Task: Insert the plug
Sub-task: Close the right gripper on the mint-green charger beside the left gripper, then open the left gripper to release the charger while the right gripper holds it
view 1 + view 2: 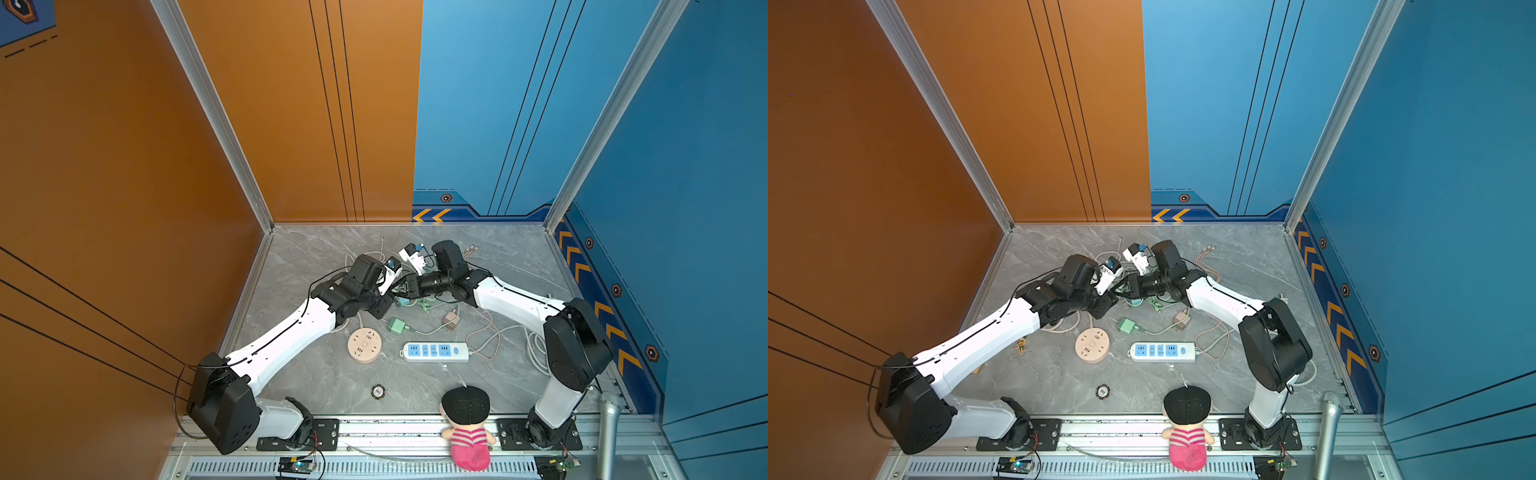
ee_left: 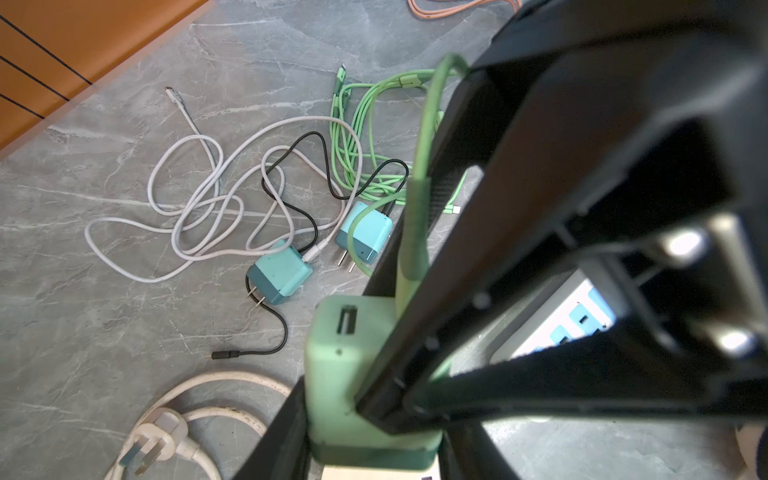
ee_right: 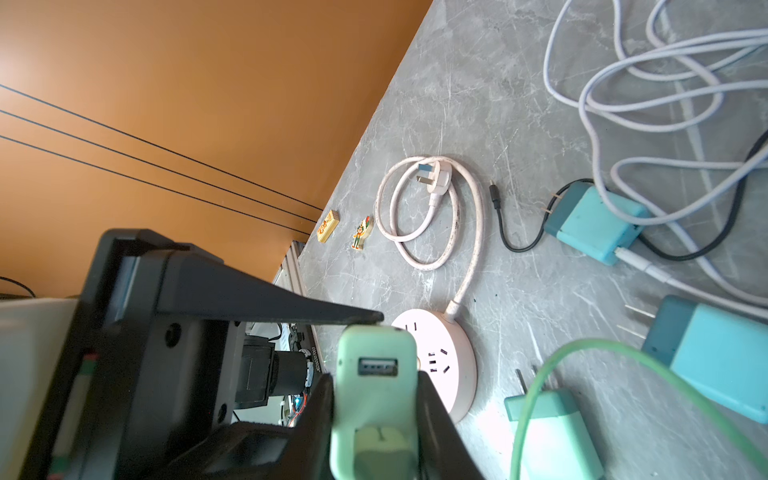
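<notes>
- A doll [image 1: 466,409] in a pink striped top is leaning on the front rail, nearer than the power strip [image 1: 435,352] and slightly to its right.
- A silver microphone [image 1: 609,428] is standing well off to the strip's right.
- A small round black disc [image 1: 377,391] is lying on the desk [image 1: 332,386], nearer than the strip's left end.
- The strip itself, white with blue sockets, is lying flat on the desk.
- A round pink socket [image 1: 364,345] is sitting just left of the strip, apart from it.
- A spare charger [image 1: 397,325], also green, is lying just beyond the strip's left end.
- Farther beyond that end, the two arms are meeting around the green charger [image 2: 349,374], which is being held up off the desk.
- The left gripper [image 2: 370,419] is clamping its jaws on the darker base end of that charger.
- The right gripper [image 3: 376,386] is pressing its jaws against two opposite sides of the same charger's port end, alongside the open USB slot.
- A green cable [image 2: 415,199] is sitting plugged into the charger beside that slot and arching away.
- Farthest from the strip, a teal charger [image 2: 280,272] and a second teal charger [image 2: 365,232] are lying among a looped white cable [image 2: 187,216] and a thin black cable [image 2: 282,332].
</notes>
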Robot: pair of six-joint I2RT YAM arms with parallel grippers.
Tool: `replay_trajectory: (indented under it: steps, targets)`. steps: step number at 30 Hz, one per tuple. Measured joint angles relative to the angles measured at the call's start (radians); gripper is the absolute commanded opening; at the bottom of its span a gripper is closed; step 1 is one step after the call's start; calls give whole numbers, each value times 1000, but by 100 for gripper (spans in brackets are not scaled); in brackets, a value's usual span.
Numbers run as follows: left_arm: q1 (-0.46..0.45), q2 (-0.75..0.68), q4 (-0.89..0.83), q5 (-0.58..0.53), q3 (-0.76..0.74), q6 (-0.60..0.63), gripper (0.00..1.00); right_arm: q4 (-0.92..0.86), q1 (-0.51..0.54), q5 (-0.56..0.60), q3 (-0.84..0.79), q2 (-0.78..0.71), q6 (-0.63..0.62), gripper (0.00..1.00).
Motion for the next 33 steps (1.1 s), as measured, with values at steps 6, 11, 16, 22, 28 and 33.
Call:
replay_trajectory:
  steps: [6,11,16,22,28,33]
  targets:
    - [0,0,-3,-14,0,0,39,1,6,18,0,0,-8,0]
    - [-1,0,13,-37,-6,-3,67,-5,10,30,0,0,-27,0]
    - [9,-28,40,-68,-21,-20,96,-24,6,64,-1,0,-47,0]
    - [81,-140,57,-34,-64,-92,99,-79,0,159,-1,-3,-93,0]
    - [195,-168,44,14,-97,-217,100,-176,18,262,5,-25,-206,0]
    - [266,-162,8,-30,-97,-286,100,-223,69,341,8,-48,-283,0]
